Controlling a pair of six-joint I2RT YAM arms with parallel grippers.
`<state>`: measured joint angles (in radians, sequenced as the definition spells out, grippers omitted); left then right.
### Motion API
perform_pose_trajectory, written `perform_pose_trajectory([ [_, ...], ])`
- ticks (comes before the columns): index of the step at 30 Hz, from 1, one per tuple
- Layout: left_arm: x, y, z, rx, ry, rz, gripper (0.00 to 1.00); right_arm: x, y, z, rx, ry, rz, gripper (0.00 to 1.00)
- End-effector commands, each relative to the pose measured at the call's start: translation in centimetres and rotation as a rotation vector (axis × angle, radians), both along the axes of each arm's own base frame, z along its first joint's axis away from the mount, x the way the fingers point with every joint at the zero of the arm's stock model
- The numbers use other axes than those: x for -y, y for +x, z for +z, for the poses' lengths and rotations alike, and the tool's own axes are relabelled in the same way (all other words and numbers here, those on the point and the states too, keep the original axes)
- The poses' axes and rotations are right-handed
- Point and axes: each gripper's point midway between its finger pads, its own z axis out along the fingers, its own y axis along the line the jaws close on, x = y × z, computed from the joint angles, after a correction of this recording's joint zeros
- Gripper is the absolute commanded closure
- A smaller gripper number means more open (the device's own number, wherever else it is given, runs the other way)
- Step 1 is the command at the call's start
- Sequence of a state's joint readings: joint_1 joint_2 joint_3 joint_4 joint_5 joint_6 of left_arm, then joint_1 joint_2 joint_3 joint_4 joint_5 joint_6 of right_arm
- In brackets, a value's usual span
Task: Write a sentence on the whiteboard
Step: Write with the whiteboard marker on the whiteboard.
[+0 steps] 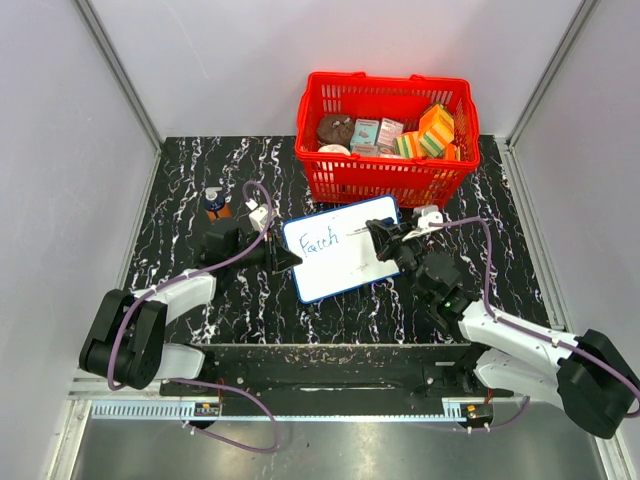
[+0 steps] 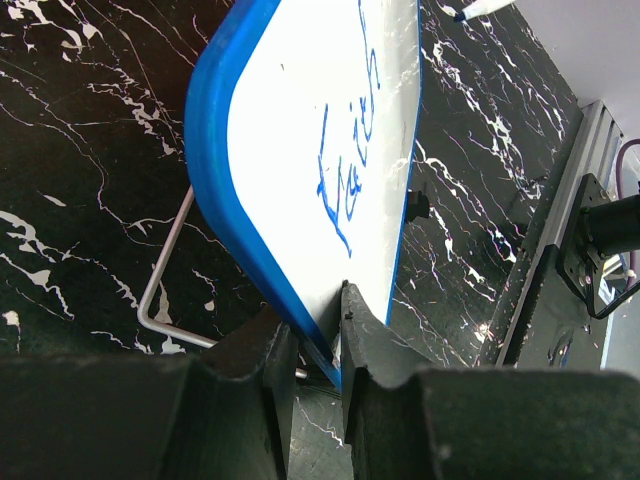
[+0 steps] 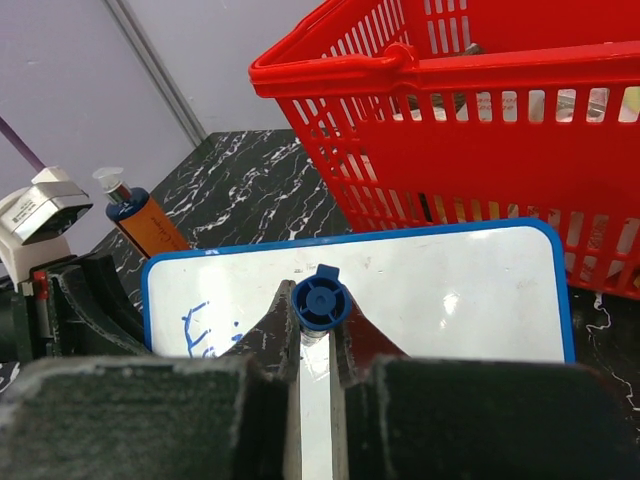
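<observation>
Two grippers work on one whiteboard (image 1: 352,268), which sits at the middle of the black marbled table (image 1: 190,175), just in front of the single red basket (image 1: 385,82) and between the two arms. One blue handwritten word, "Faith" (image 1: 320,243), stands on the board's left part; the rest of the white surface is bare.

The left gripper (image 1: 283,258) has its jaws nearly together, clamped on the whiteboard's blue frame at its left edge. Its wrist view shows the thin edge pinched between the two fingers, with one bent wire stand (image 2: 160,290) beside the board.

The right gripper (image 1: 385,238) is likewise almost shut, gripping one blue marker (image 3: 320,300). The marker points at the board's right half; whether its tip touches cannot be told.

One orange bottle (image 1: 215,203) with a blue cap stands near the table's left rear. The basket holds several packets and boxes, too crowded to count.
</observation>
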<state>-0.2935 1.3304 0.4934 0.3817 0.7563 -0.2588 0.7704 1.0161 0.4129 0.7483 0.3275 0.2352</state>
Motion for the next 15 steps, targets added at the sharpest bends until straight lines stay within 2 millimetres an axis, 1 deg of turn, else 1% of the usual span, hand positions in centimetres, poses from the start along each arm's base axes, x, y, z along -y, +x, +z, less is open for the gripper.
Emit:
perform_pose_trajectory([
  [1,-1.4,2.3,-0.3,0.141,0.109,0.058,1.00,0.8,1.4,1.6,0.030,-0.013,-0.069,1.00],
  [3,-1.4,2.3,-0.3,0.143,0.109,0.056,1.00,1.1,1.8,1.5,0.028,-0.014,-0.089,1.00],
  [10,-1.4,2.3,-0.4,0.141,0.109,0.056,1.00,1.0,3.0,1.1,0.014,-0.023,-0.101,1.00],
  [15,-1.4,2.3,-0.4,0.140,0.109,0.056,1.00,0.8,3.3,0.9,0.011,-0.018,-0.095,1.00],
])
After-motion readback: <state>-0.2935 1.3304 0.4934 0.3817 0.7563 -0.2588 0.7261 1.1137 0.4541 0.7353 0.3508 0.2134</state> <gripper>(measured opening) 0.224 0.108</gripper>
